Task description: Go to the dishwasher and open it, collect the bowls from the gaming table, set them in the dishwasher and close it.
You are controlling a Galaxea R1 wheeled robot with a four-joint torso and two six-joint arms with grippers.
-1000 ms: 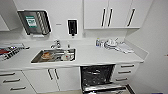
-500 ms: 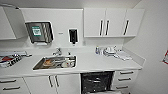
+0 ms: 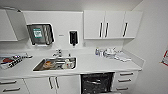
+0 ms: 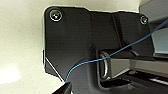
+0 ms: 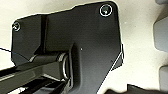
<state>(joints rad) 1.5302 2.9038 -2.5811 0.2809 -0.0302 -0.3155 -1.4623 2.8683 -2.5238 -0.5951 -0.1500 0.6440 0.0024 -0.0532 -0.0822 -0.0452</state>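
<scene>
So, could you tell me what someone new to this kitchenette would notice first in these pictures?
Probably the dishwasher, a dark open cavity with wire racks breaking the row of white fronts under the countertop. Next comes the steel sink set into the counter to its left, with items inside, and the dark dispenser on the wall above.

The dishwasher (image 3: 97,83), lower centre, is cut off by the bottom edge; items in the sink (image 3: 55,64) blur together beyond telling.
</scene>
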